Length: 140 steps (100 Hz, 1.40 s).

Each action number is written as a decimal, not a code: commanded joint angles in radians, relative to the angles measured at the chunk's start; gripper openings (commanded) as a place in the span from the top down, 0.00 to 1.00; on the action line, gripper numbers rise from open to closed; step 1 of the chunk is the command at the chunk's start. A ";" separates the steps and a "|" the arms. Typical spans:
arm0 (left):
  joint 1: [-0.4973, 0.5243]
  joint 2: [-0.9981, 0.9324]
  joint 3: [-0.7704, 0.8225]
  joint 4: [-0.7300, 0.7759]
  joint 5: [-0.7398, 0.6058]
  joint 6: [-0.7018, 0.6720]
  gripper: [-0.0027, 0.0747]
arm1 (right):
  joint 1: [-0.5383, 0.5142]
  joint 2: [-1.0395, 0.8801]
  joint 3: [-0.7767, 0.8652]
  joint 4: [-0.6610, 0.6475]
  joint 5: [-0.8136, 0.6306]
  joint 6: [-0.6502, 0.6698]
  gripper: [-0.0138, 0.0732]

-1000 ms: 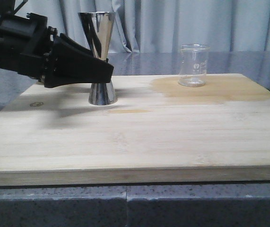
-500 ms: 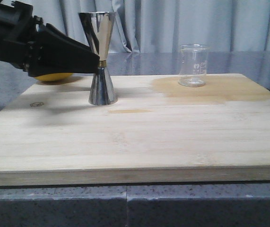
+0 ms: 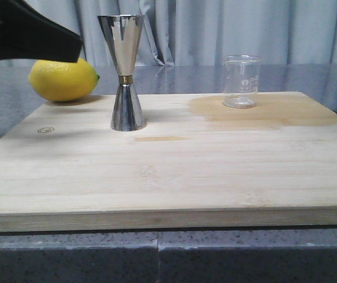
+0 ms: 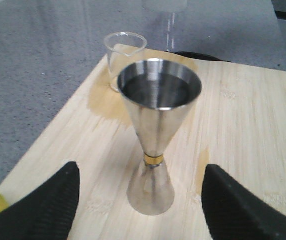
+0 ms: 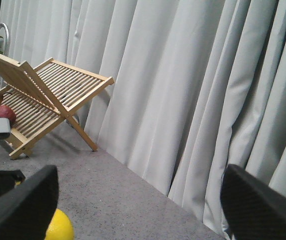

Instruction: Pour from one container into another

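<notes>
jigger point(image 3: 124, 71) upright, open board point(image 3: 174, 171) toward beaker point(image 3: 241, 81)

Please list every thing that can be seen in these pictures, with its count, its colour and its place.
jigger: one, shiny steel with a thin gold band at the waist, upright on the left half of the board.
beaker: one, clear glass with white marks, upright at the far right part of the board, on the stain.
lemon: one, yellow, at the board's far left corner.
cutting board: one, pale wood, on the grey counter.
wet stain: one, darker tan, on the board's far right.
counter: one, speckled grey, under the board.
curtain: one, pale grey, behind the counter.
folding rack: one, light wood, on the counter by the curtain.
left tool: one, black, open, the jigger ahead of its fingers, untouched.
right tool: one, black, open, facing the curtain.
</notes>
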<state>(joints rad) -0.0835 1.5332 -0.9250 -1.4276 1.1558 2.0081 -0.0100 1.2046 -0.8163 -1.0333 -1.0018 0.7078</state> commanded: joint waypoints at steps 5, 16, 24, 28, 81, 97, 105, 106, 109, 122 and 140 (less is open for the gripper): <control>0.068 -0.127 -0.027 -0.058 0.053 -0.077 0.34 | -0.007 -0.028 -0.035 0.057 -0.022 -0.001 0.16; 0.137 -0.217 -0.050 -0.058 0.053 -0.190 0.34 | -0.007 -0.028 -0.035 0.060 -0.019 -0.001 0.16; 0.183 -0.274 -0.085 -0.062 0.053 -0.231 0.34 | -0.007 -0.028 -0.035 0.086 -0.012 -0.001 0.16; 0.205 -0.303 -0.101 -0.072 0.049 -0.246 0.34 | -0.007 -0.028 -0.040 0.106 0.005 -0.001 0.16; 0.294 -0.688 -0.116 -0.172 -0.937 -0.489 0.35 | -0.007 -0.174 -0.312 0.082 1.047 -0.001 0.16; 0.294 -0.819 -0.011 -0.168 -0.966 -0.509 0.37 | -0.004 -0.313 -0.286 0.063 1.178 -0.001 0.16; 0.294 -0.900 0.069 -0.168 -0.970 -0.516 0.37 | -0.004 -0.401 -0.248 0.063 1.187 -0.001 0.18; 0.294 -0.907 0.085 -0.168 -0.970 -0.516 0.37 | -0.004 -0.409 -0.243 0.063 1.185 -0.001 0.18; 0.294 -0.937 0.118 -0.168 -0.970 -0.516 0.37 | -0.004 -0.440 -0.220 0.063 1.179 -0.001 0.20; 0.294 -1.088 0.274 -0.166 -0.975 -0.516 0.37 | -0.004 -0.591 -0.106 0.051 1.176 -0.001 0.29; 0.294 -1.300 0.468 -0.126 -0.975 -0.516 0.37 | -0.004 -0.788 0.096 0.043 1.174 -0.001 0.32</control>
<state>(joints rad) 0.2106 0.3135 -0.5133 -1.5506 0.1851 1.5031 -0.0111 0.4898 -0.7752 -0.9637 0.2030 0.7101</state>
